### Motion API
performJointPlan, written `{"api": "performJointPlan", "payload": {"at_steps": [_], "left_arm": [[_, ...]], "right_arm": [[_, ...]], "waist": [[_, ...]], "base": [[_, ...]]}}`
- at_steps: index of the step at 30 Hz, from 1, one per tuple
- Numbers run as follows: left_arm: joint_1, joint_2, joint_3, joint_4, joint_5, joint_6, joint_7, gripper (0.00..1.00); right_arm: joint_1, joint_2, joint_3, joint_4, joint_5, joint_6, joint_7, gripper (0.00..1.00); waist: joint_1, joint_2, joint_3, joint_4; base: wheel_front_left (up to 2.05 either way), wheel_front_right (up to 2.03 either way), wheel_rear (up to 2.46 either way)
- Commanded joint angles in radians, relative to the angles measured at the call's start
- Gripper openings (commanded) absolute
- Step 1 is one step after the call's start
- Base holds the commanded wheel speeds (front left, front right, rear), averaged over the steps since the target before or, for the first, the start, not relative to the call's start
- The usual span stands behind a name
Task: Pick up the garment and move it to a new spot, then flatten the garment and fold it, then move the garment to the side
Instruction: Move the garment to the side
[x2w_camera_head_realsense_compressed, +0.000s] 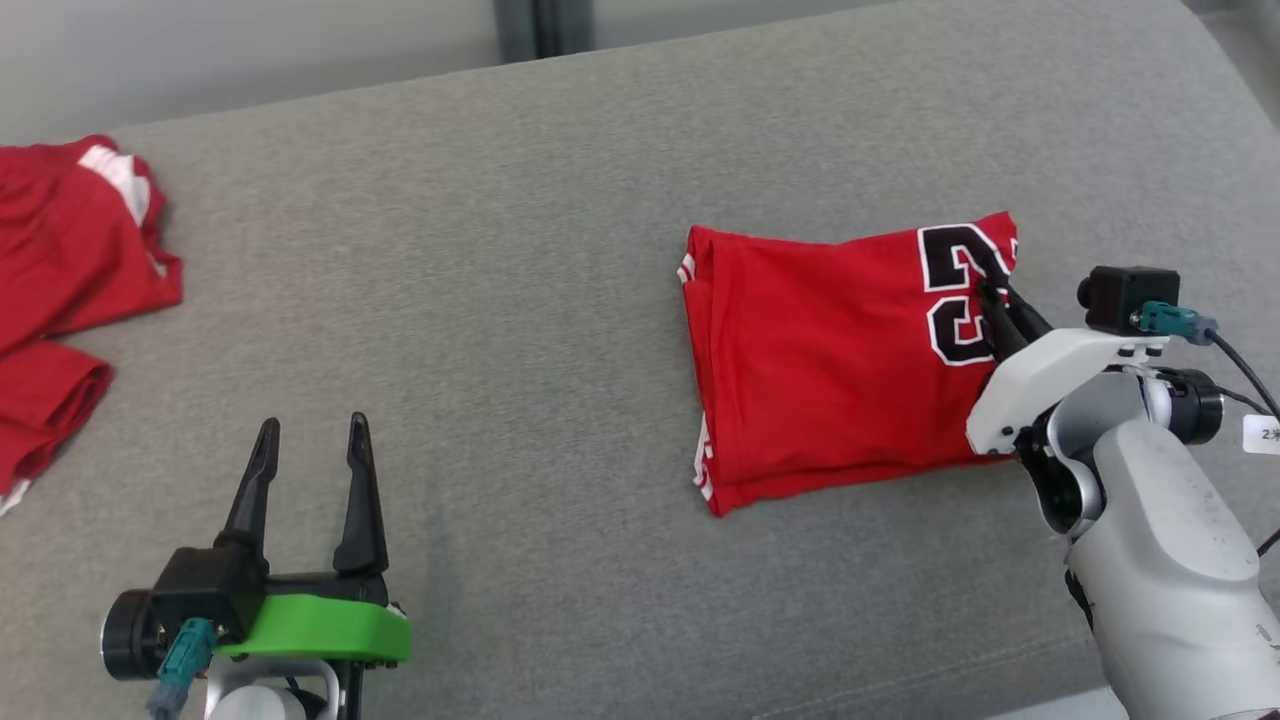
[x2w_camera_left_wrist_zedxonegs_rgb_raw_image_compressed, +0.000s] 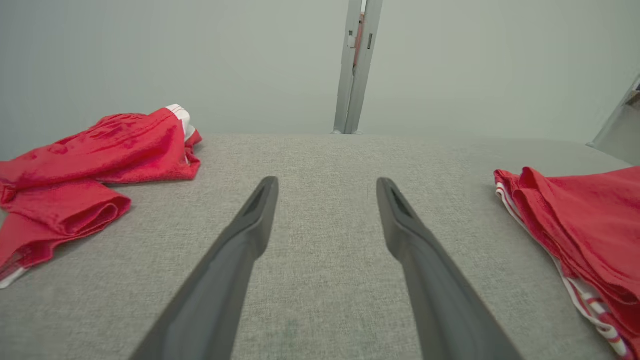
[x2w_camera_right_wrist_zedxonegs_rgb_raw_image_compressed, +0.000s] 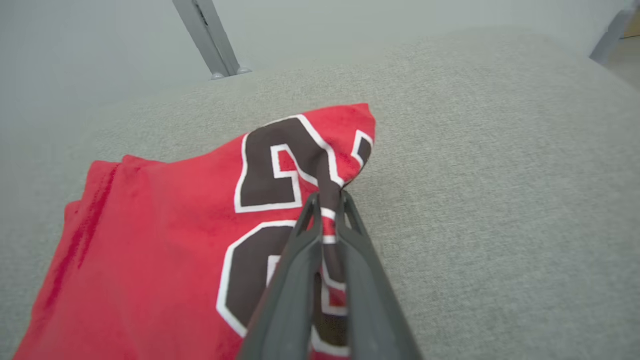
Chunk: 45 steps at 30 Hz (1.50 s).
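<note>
two red garments lie on the grey fabric-covered tabletop (x2w_camera_head_realsense_compressed: 520, 200). the task's thing, a folded red jersey with black, white-outlined numerals (x2w_camera_head_realsense_compressed: 820, 370), lies flat right of centre in the head view, its white-striped hems stacked along its left edge. a crumpled red garment with white trim (x2w_camera_head_realsense_compressed: 60, 260) lies at the far left, well apart.

right jaws: closed on the jersey's right edge, at the numerals. the right wrist view shows a ridge of printed cloth pinched between the two dark fingers (x2w_camera_right_wrist_zedxonegs_rgb_raw_image_compressed: 295, 280). left jaws: open and empty, over bare fabric between the two garments.

controlling relation: the jersey extends leftward from the right jaws, its slightly longer axis running across the robot's front, a little tilted. the grip takes one short edge only. the right arm is the nearer; the left jaws stand well apart from the jersey's left edge.

judged status: folding looks complete; the move to the side is not yet done. a one-edge grip may let the layers slide or open when lifted.

legible marks: the numeral "2" is clear; the second looks like a "3", partly covered. a small white tag (x2w_camera_head_realsense_compressed: 1262, 435) by the right wrist begins with "2"; the rest is unreadable.
</note>
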Motion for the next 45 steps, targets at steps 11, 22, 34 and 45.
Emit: {"api": "performJointPlan", "payload": {"at_steps": [11, 22, 34, 45], "left_arm": [[-0.084, 0.076, -0.023, -0.051, 0.048, -0.015, 0.059, 1.00], [-0.094, 0.087, -0.033, -0.093, 0.040, -0.006, 0.070, 1.00], [-0.089, 0.074, -0.050, -0.102, 0.029, 0.004, 0.058, 1.00], [-0.098, 0.067, -0.062, -0.101, 0.021, 0.008, 0.046, 1.00]], "right_arm": [[-0.070, 0.044, -0.018, 0.041, 0.016, -0.002, -0.116, 0.00], [-0.235, 0.002, 0.079, 0.133, -0.003, -0.002, -0.183, 0.00], [-0.449, -0.195, 0.065, 0.309, -0.023, -0.002, -0.193, 0.00], [-0.520, -0.350, -0.045, 0.426, -0.136, -0.002, -0.255, 1.00]], "waist": [[0.0000, 0.0000, 0.164, -0.390], [0.0000, 0.0000, 0.163, -0.284], [0.0000, 0.0000, 0.176, -0.095], [0.0000, 0.0000, 0.210, -0.006]], "base": [[0.00, 0.00, 0.00], [0.00, 0.00, 0.00], [0.00, 0.00, 0.00], [0.00, 0.00, 0.00]]}}
